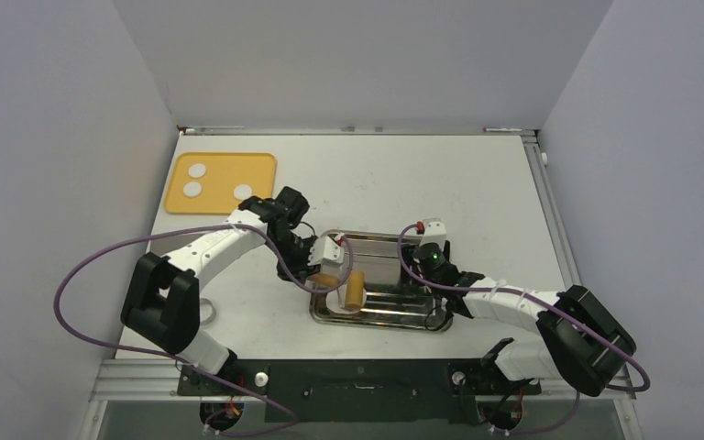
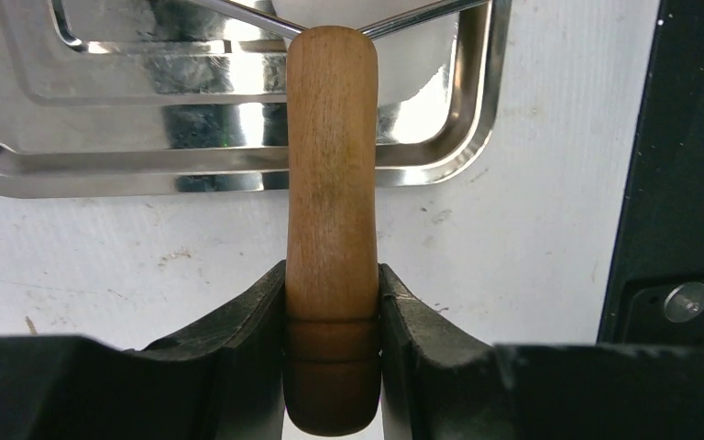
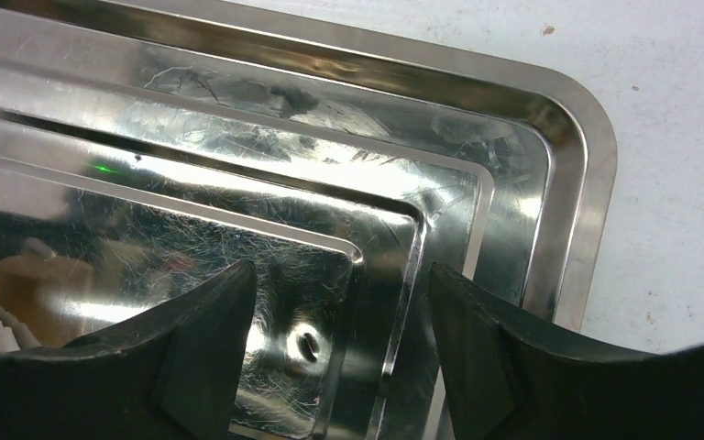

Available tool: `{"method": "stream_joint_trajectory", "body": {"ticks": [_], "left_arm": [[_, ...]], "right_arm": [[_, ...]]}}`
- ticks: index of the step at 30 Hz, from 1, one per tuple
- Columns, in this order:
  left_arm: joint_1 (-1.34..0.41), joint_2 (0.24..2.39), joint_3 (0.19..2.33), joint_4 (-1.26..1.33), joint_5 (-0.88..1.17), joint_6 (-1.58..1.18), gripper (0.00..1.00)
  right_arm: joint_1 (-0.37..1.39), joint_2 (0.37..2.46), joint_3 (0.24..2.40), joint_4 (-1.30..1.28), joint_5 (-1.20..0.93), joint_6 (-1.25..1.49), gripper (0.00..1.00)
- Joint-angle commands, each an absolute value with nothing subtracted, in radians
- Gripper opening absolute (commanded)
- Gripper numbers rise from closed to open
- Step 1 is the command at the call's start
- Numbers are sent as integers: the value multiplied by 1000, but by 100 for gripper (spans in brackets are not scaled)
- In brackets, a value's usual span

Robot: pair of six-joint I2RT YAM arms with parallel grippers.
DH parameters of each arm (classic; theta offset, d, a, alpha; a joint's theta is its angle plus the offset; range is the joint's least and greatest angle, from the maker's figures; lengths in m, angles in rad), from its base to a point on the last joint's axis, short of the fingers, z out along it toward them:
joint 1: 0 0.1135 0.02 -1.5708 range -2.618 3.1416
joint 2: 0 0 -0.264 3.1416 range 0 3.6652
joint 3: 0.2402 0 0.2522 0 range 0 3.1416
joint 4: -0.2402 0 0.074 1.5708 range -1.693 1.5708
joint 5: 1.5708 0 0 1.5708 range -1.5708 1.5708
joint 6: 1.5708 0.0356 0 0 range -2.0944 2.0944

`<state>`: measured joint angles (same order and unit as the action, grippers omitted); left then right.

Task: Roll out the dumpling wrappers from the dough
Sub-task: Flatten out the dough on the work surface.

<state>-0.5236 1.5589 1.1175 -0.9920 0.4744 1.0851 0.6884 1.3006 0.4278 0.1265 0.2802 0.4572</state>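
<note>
Three dough lumps are seen on a yellow board at the far left, well apart from both arms. A roller's wooden handle is clamped between the partly closed fingers of the left gripper. Its wire yoke is cut off at the frame's top, and a white patch there cannot be identified. The right gripper is held partly open and empty over the steel tray.
</note>
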Motion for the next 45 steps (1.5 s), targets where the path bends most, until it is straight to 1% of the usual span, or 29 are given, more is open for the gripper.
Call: {"method": "stream_joint_trajectory", "body": {"ticks": [1,11,14,19,21,23,28,35,40,45], "left_arm": [[-534,1514,1111,-1090,468,1118,0],[-542,1485,1100,-1128,393,1100,0],[-569,1483,1072,-1073,388,1059,0],[-695,1512,1002,-916,412,962,0],[-712,1532,988,-851,413,941,0],[-718,1551,993,-838,405,937,0],[-689,1519,1020,-892,377,969,0],[-586,1477,1160,-1063,399,1011,0],[-546,1456,1148,-1133,382,1038,0],[-564,1455,1087,-1117,399,1029,0]], "right_arm": [[687,1306,437,162,300,447,64],[675,1355,477,113,326,474,64],[677,1389,496,94,343,479,63],[676,1408,508,91,346,482,63],[677,1408,508,91,344,482,63],[677,1403,505,92,344,482,63],[675,1402,501,95,350,482,63],[675,1435,521,80,353,480,63],[674,1436,523,79,353,479,63],[673,1440,525,76,352,481,63]]}}
